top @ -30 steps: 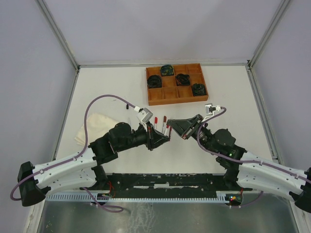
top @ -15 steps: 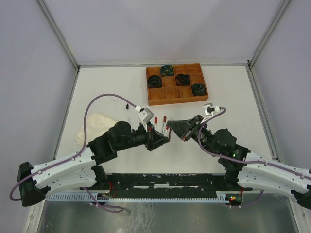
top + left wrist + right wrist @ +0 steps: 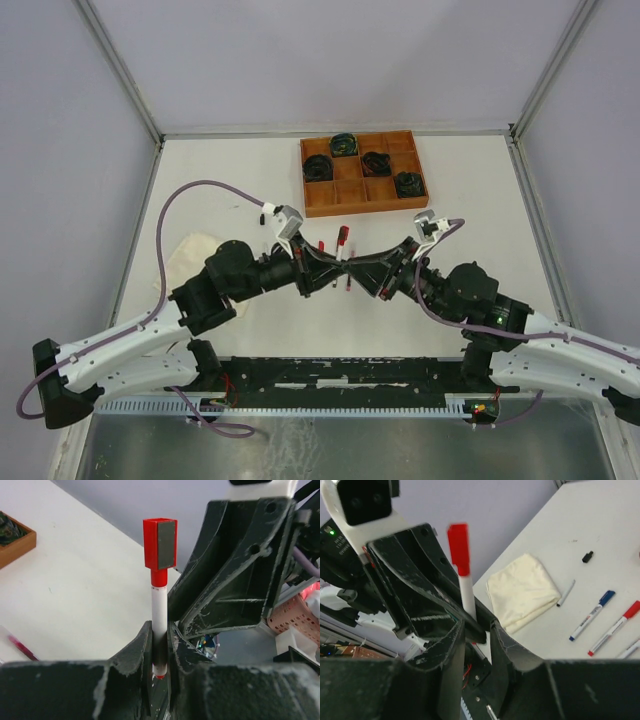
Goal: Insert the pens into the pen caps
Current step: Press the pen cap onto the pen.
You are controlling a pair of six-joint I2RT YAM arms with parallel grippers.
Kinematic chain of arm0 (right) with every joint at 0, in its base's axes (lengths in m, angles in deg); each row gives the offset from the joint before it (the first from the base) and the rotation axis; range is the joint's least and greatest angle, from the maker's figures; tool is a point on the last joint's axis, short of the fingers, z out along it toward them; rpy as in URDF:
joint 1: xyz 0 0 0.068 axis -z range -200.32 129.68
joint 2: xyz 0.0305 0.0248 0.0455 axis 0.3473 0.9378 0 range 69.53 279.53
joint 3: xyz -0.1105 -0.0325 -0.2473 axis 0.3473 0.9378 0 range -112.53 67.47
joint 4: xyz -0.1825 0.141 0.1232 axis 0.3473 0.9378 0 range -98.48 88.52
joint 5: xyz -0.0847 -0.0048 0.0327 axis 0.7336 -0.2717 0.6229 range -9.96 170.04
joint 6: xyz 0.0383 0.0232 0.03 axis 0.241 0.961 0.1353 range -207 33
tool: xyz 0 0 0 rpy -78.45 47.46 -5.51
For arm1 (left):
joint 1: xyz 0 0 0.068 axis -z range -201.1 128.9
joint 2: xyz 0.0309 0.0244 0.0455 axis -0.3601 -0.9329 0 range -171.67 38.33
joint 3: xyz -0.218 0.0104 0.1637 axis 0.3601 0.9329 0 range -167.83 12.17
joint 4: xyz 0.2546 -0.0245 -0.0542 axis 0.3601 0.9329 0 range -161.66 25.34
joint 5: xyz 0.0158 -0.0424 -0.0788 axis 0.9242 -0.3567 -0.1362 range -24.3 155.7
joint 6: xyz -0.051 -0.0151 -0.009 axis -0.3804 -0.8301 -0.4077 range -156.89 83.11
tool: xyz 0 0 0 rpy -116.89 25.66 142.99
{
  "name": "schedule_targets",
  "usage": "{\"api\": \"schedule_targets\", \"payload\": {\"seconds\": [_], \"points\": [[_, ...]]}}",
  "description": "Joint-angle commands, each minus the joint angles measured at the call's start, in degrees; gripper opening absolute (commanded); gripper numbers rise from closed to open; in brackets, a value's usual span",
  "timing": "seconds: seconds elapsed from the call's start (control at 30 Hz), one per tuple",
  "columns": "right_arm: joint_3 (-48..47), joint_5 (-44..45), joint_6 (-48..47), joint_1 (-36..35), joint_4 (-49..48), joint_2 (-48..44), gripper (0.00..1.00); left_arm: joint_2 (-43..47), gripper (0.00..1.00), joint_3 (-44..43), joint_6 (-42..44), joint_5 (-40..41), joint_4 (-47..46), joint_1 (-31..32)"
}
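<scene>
Fingers (image 3: pixel 137 647) of our left gripper (image 3: pixel 159 635) pinch a pen (image 3: pixel 158 602) by its lower barrel, red cap (image 3: pixel 160 542) on its end, midway between the table's (image 3: pixel 480 200) left and right edges. Fingers (image 3: pixel 510 645) of our right gripper (image 3: pixel 477 630) flank the barrel; they do not squeeze it.

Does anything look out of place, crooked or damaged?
Nothing stands out. The capped red pen stands upright in the left gripper; the other pens lie flat near the cloth, with one black cap loose beside them.
</scene>
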Motion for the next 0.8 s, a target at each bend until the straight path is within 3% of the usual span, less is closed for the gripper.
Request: {"api": "schedule_targets", "payload": {"seconds": [0.0,0.33,0.57,0.77], "points": [[0.4,-1.5,-1.4,-0.7,3.8,-2.1,0.36,2.0,0.03,-3.3,2.9,3.0,-7.4,-0.5],[-4.5,8.2,-6.6,-0.7,7.2,-4.6,0.56,1.9,0.03,-2.2,3.6,2.3,-6.2,-0.5],[-13.0,10.7,-9.2,-0.7,6.1,0.7,0.69,1.1,0.03,-2.3,3.9,0.4,-6.1,-0.5],[-18.7,10.7,-11.0,-0.7,4.6,5.5,0.72,0.9,0.03,-2.1,3.8,-0.5,-6.2,-0.5]]}}
